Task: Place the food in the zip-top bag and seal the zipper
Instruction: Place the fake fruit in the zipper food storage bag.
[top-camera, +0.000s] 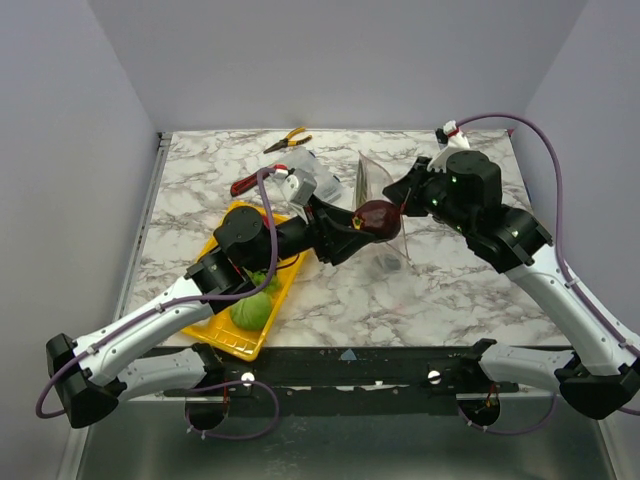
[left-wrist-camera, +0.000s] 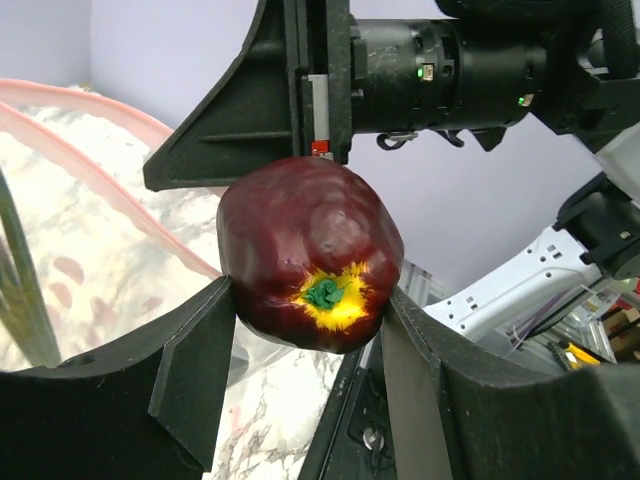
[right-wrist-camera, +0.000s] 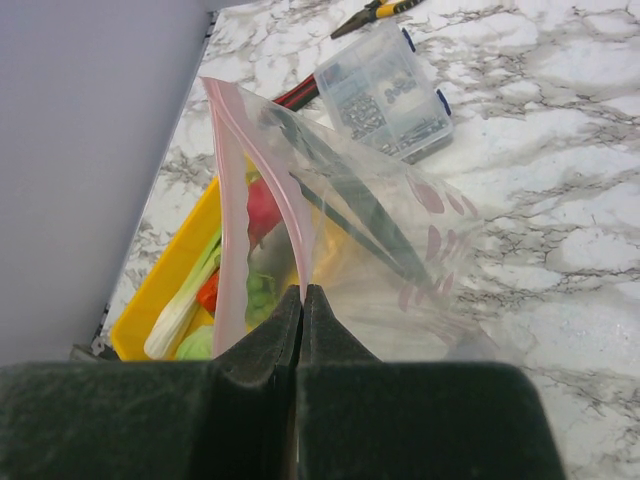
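Observation:
My left gripper (top-camera: 372, 221) is shut on the dark brown ball (top-camera: 377, 216), which has a yellow and green stem patch in the left wrist view (left-wrist-camera: 310, 265). It holds the ball in the air at the mouth of the zip-top bag (top-camera: 385, 185). My right gripper (right-wrist-camera: 302, 295) is shut on one lip of the pink zipper (right-wrist-camera: 228, 200) and holds the clear bag (right-wrist-camera: 400, 260) up with its mouth spread open. The right gripper (left-wrist-camera: 250, 130) shows just behind the ball. The leek (right-wrist-camera: 185, 300), red tomato (right-wrist-camera: 262, 210) and green cabbage (top-camera: 252, 310) lie in the yellow tray (top-camera: 232, 340).
A rigid clear box (right-wrist-camera: 390, 95) of small parts stands behind the bag. Pliers (top-camera: 287, 141) lie at the back of the marble table, and a red-handled tool (top-camera: 245, 185) lies beside the tray. The left arm reaches across over the tray.

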